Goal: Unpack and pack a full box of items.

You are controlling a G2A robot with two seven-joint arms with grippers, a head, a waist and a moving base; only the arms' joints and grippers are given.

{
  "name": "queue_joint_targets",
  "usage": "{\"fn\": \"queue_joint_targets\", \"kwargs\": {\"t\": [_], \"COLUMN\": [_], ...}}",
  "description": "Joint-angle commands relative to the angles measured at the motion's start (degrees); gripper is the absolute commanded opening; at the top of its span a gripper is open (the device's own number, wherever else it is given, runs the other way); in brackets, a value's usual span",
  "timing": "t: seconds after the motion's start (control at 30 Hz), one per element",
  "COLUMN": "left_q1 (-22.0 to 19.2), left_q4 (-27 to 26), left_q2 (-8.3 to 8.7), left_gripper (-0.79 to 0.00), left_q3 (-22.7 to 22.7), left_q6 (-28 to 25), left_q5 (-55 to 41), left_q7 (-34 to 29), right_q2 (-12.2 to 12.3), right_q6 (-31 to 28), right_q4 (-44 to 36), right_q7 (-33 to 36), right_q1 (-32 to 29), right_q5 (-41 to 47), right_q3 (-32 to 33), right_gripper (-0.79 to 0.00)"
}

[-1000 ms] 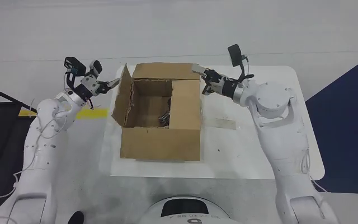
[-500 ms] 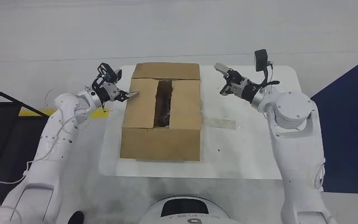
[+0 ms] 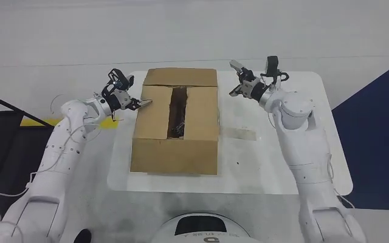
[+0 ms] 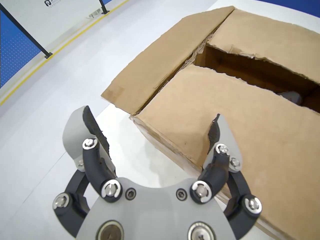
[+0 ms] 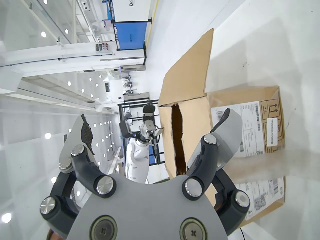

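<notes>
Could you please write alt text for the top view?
A cardboard box sits on a white table, its top flaps folded almost shut with a narrow dark gap between them. The open left gripper is at the box's far left corner; the open right gripper hovers off its far right corner, apart from it.

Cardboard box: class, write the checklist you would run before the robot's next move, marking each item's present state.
1. Left gripper open and empty: ok.
2. Right gripper open, empty, clear of the cardboard box: ok.
3. Cardboard box standing on the table: ok.
4. Top flaps meeting: not ok; a gap runs between them.
5. Cardboard box full: cannot tell through the gap.
</notes>
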Motion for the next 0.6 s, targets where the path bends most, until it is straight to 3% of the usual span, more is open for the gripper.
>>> {"fn": "queue_joint_targets", "kwargs": {"t": [0.0, 0.23, 0.57], "left_q1": [0.52, 2.18, 3.59], "left_q4": [-0.47, -2.25, -4.17], "left_q2": [0.12, 0.65, 1.05], "left_gripper": [0.000, 0.000, 0.000], "left_q3": [-0.26, -1.53, -2.63], "left_q6": [0.41, 0.86, 1.80], "left_q5": [0.13, 0.03, -0.70], "left_q7": [0.41, 0.66, 0.52], "right_q2": [-0.51, -3.04, -5.29], "right_q6": [-1.79, -7.41, -17.80], "right_q4": [5.57, 19.81, 27.16], "right_q7": [-1.21, -9.68, -10.29], "right_q1": [2.57, 10.28, 13.79], "right_q5": [0.35, 0.68, 11.08], "right_q3": [-2.38, -9.87, -11.22], "right_gripper": [0.000, 0.000, 0.000]}}
